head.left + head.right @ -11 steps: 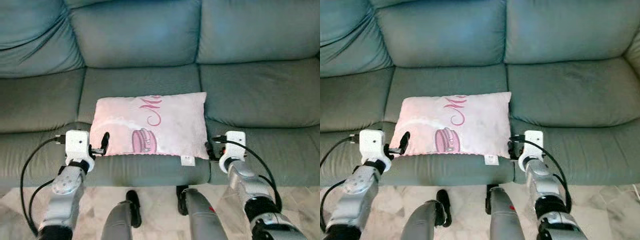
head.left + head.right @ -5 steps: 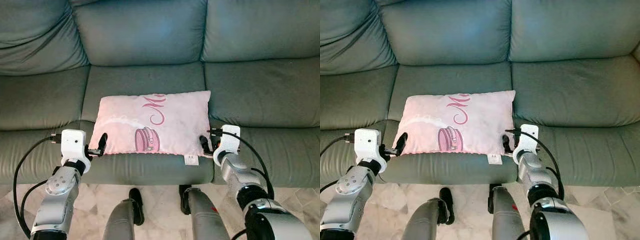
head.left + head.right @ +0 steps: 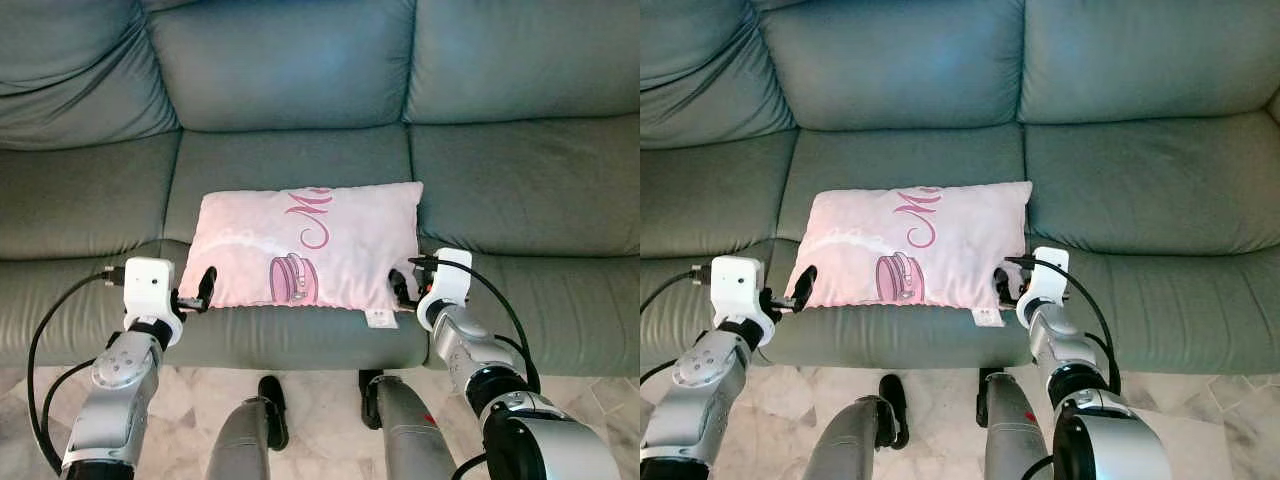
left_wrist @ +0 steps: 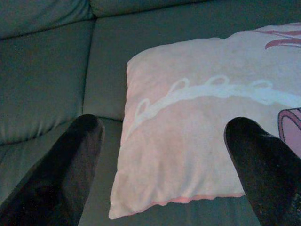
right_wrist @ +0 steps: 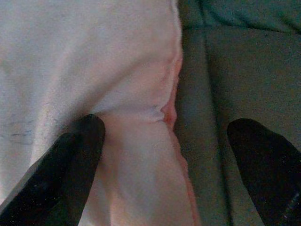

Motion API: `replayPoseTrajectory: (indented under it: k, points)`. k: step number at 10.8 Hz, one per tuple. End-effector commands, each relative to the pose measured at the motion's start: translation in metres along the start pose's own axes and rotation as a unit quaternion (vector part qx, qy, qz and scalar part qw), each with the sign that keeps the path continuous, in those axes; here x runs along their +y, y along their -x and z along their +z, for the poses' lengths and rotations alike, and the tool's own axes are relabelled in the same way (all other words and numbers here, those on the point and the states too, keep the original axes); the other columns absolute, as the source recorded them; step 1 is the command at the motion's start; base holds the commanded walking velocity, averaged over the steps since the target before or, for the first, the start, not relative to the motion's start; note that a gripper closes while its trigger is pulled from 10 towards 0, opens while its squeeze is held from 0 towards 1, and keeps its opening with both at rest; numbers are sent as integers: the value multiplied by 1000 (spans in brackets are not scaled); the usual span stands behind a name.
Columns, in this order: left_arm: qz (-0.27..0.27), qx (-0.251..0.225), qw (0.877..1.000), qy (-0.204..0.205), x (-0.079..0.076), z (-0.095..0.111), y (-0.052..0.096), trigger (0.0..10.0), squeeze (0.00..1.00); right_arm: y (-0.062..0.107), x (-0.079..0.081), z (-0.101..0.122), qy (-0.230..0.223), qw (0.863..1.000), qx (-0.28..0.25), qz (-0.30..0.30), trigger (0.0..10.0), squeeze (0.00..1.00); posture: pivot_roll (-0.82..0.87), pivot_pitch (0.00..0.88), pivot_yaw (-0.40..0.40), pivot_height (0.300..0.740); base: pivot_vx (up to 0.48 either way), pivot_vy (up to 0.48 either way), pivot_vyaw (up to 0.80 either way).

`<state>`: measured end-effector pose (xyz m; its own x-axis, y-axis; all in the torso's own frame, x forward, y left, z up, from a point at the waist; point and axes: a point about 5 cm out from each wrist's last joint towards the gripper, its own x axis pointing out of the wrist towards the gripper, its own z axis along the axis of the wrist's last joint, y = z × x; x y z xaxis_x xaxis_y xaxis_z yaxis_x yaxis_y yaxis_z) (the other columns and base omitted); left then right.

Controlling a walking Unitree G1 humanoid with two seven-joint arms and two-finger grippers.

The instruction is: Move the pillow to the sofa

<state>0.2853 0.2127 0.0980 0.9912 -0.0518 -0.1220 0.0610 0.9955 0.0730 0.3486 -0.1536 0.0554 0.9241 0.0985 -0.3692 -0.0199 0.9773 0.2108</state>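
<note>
Pink pillow [image 3: 312, 247] flat on sofa [image 3: 300, 170] middle seat cushion, long axis left-right, printed side up. Left end effector [image 3: 205, 288] spread wide at near-left corner; right end effector [image 3: 398, 290] spread wide, straddling right edge.

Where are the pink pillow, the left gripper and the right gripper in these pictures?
pink pillow [image 3: 310, 245]: left eye view, middle of its printed top face.
left gripper [image 3: 204, 290]: left eye view, between its fingertips at the pillow's near corner.
right gripper [image 3: 398, 290]: left eye view, between its fingertips at the pillow's other near corner.
</note>
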Motion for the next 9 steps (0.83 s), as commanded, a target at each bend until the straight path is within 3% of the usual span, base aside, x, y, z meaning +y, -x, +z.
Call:
replayPoseTrajectory:
  k: [1, 9]
  points:
    - [8, 31, 999, -3, 4, -14, 8, 10000, 0, 1, 7, -15, -22, 999, 24, 13, 10000, 729, -56, 482, 104, 740, 0, 0, 0]
    - [7, 34, 999, -1, 1, -16, 7, 10000, 0, -1, 26, -14, -56, 996, 27, 60, 10000, 698, -59, 487, 100, 740, 0, 0, 0]
